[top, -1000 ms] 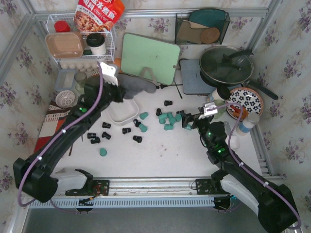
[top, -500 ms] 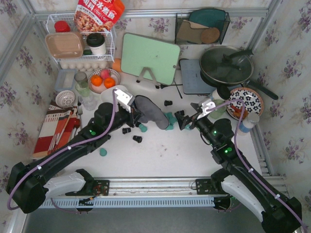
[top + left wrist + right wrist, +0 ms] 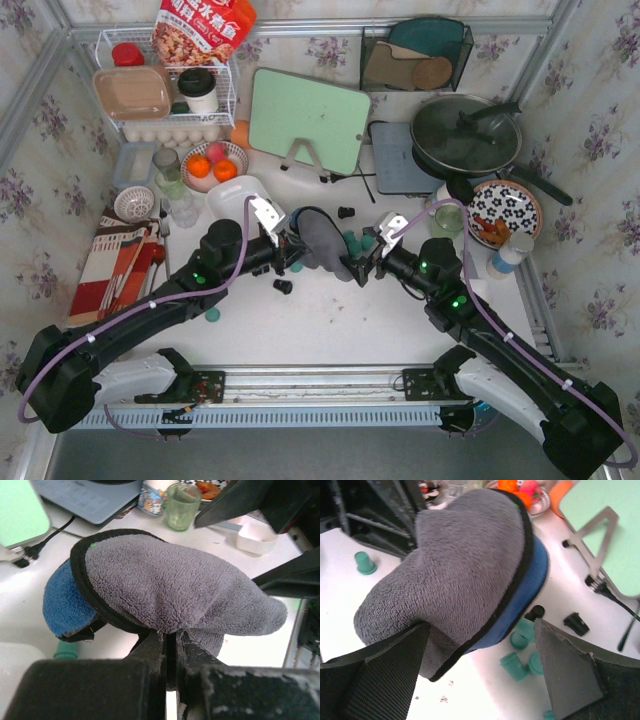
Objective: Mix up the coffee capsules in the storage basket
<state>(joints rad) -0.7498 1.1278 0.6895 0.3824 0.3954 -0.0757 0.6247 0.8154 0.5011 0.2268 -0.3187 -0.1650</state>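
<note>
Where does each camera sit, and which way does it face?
Top external: above, behind the bases, looking down on the table; left arm and right arm show.
Left wrist: on the left arm, facing the grey mitt pinched in the shut left claw.
Right wrist: on the right arm, facing the mitt past the open right claw.
Shared: both wrist views show the mitt, opposite sides.

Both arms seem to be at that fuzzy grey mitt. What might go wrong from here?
1. The left end effector is clamped on the grey mitt while the right end effector stands open around its other end; if it closes, they might tug against each other.
2. The mitt hangs over teal capsules on the table and might sweep them away from the storage basket.
</note>
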